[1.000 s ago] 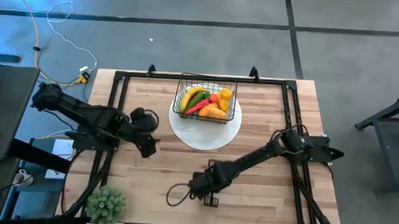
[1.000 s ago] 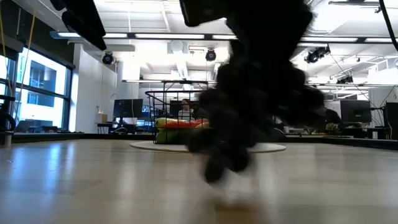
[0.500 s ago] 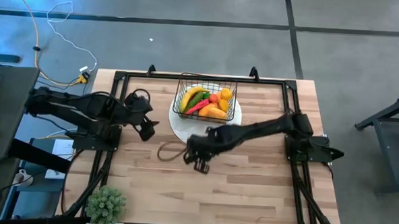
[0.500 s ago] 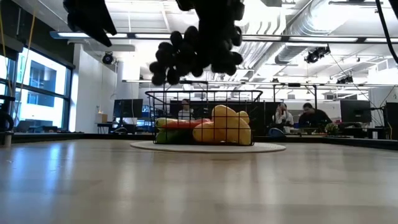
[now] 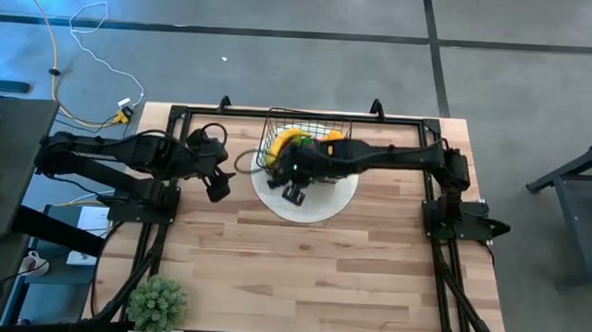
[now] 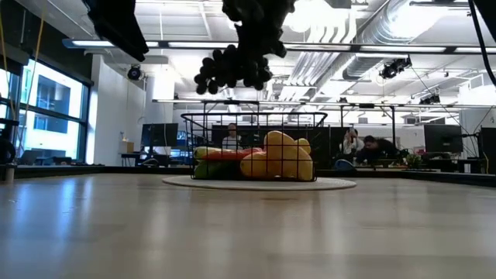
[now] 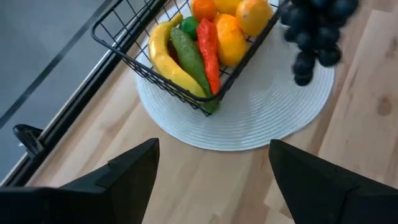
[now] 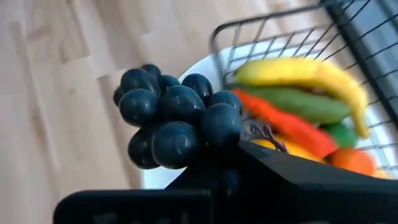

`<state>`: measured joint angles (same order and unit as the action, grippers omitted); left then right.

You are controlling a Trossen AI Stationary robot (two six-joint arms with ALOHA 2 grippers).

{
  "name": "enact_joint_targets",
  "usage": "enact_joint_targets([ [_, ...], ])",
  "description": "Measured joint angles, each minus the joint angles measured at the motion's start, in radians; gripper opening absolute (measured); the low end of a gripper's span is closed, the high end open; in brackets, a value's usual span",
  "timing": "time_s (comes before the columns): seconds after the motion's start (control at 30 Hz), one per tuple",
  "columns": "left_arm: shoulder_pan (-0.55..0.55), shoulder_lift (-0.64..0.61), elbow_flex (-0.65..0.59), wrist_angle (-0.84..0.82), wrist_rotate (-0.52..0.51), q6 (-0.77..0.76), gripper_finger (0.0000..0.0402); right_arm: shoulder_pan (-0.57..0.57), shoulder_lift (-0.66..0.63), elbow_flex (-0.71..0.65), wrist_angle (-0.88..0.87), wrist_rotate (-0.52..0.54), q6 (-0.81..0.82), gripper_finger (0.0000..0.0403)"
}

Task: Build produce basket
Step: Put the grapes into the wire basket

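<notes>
The right claw [image 5: 293, 186] is gripping the grapes [image 8: 171, 121] and has swung from the open bench [image 5: 371, 279] up over the plate [image 5: 337, 200], beside the basket [image 5: 273, 143]; only the drop is looking left. The basket is holding a banana [image 7: 163, 59], a pepper [image 7: 209, 53] and oranges [image 7: 229, 38], with room seemingly left near its back rim. The left claw [image 7: 211, 180] is waiting open nearby, clear of the path

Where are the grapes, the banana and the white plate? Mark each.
grapes [image 8: 171, 118]: right wrist view, middle of the dark bunch.
banana [image 7: 163, 57]: left wrist view, middle of its yellow curve.
white plate [image 7: 273, 118]: left wrist view, bare woven surface beside the basket.
</notes>
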<state>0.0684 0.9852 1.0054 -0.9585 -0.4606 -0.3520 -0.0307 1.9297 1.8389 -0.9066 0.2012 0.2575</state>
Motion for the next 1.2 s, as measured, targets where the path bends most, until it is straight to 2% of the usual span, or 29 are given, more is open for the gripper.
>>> enact_joint_targets([
  [0.37,0.076,0.0,0.0,0.071,0.002,0.016,0.0294,-0.189,-0.001,0.0,0.088,-0.026,-0.277,0.0],
  [0.63,0.145,0.0,0.0,0.135,0.002,0.015,0.0294,-0.313,0.034,-0.004,0.162,-0.176,-0.515,0.0],
  [0.77,0.182,0.0,0.0,0.168,0.002,0.014,0.0294,-0.349,0.084,-0.004,0.171,-0.239,-0.595,0.0],
  [1.03,0.241,0.0,0.0,0.173,0.002,-0.013,0.0294,-0.384,0.142,-0.006,0.186,-0.256,-0.727,0.0],
  [1.2,0.266,0.0,0.0,0.172,0.002,-0.049,0.0294,-0.408,0.163,-0.006,0.189,-0.262,-0.738,0.0005],
])
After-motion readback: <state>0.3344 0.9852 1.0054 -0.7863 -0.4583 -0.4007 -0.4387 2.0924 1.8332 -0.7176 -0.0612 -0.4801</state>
